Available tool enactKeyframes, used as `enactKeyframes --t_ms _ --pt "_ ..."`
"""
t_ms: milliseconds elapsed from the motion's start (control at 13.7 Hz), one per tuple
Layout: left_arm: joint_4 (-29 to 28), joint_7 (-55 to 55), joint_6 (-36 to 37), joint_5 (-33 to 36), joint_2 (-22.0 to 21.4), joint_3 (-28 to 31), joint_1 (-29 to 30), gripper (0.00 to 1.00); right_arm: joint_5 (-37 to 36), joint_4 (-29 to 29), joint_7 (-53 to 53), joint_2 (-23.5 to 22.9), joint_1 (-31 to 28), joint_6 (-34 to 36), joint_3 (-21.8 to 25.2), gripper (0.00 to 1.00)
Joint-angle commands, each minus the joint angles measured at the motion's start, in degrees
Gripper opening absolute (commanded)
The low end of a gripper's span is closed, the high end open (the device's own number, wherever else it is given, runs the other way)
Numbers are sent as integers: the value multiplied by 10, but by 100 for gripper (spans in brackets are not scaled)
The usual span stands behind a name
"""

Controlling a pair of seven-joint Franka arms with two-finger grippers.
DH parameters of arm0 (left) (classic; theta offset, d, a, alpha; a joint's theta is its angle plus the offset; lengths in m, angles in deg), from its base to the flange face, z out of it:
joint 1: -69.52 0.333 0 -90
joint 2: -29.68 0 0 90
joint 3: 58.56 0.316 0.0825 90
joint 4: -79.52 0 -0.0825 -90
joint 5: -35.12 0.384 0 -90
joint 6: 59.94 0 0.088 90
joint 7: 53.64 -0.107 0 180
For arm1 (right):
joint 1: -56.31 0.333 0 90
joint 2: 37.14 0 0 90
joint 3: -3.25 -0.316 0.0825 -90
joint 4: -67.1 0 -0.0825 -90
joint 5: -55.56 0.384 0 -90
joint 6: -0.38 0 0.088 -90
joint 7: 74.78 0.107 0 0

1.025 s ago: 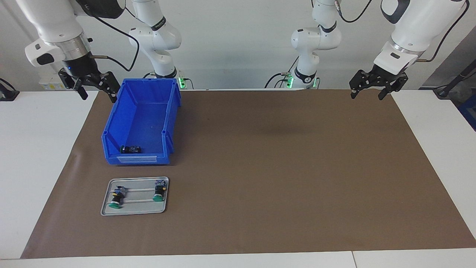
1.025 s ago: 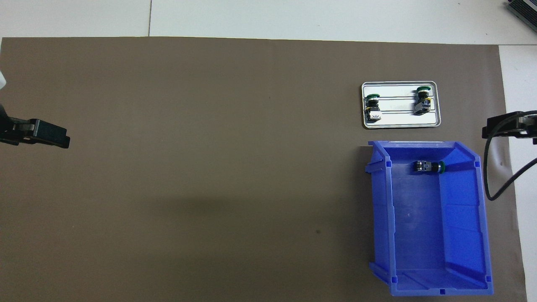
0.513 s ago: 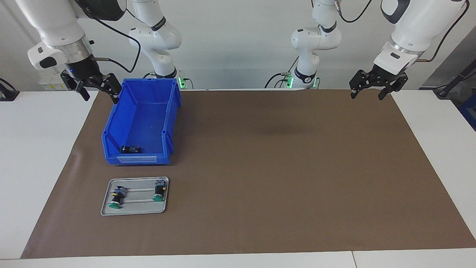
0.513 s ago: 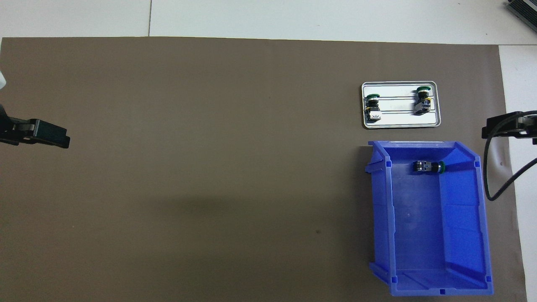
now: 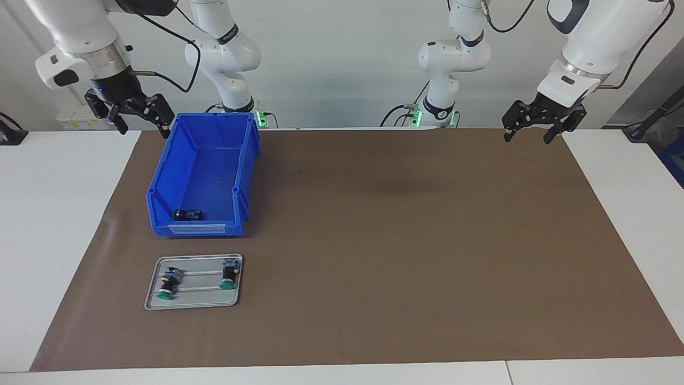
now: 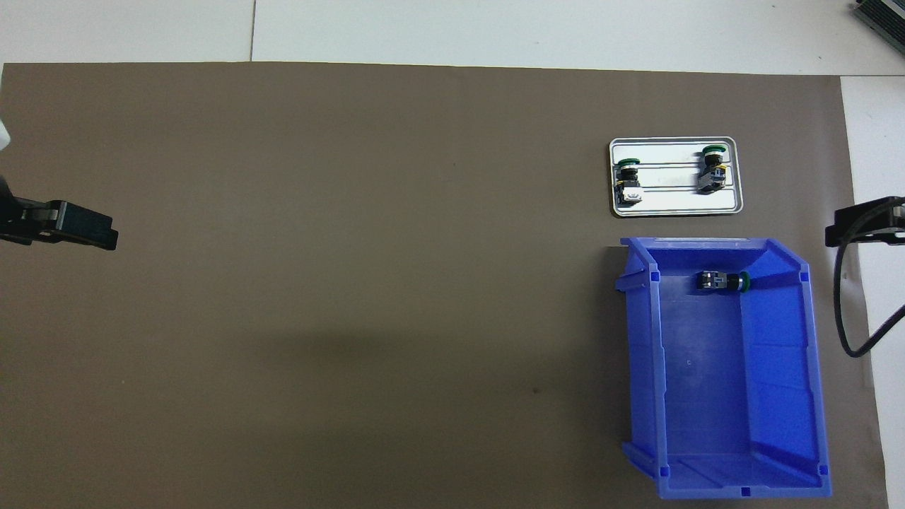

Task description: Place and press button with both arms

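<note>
A blue bin (image 5: 200, 174) is set on the brown mat (image 5: 406, 240) toward the right arm's end of the table. One button (image 5: 188, 215) is seen lying on its side in the bin, close to the bin wall that is farthest from the robots. Nothing else is seen in the bin.

A small metal tray (image 5: 193, 301) is placed just beside the bin, farther from the robots. Two more buttons are held on the tray: one button (image 5: 167, 283) at the end toward the table's edge, the other button (image 5: 228, 277) at the end toward the middle. Their green caps are pointed away from the robots.

The right gripper (image 5: 141, 124) is held up in the air over the mat's edge, beside the bin's corner farthest from the robots. Its fingers are spread wide and nothing is held.

The left gripper (image 5: 528, 137) is held up over the mat at the left arm's end. Its fingers are spread wide too, and nothing is held.
</note>
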Motion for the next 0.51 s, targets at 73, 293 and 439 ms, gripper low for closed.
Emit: enactKeyframes --t_ms 73,293,439 --pt "-14 -3 2 4 -13 -3 7 100 -8 17 5 -13 -3 9 -7 100" --pt "-14 -3 2 4 -13 -3 7 100 -8 16 7 -13 -3 8 -7 100" --pt "-14 -3 2 4 -13 -3 7 100 -7 13 8 -11 -3 8 -7 100"
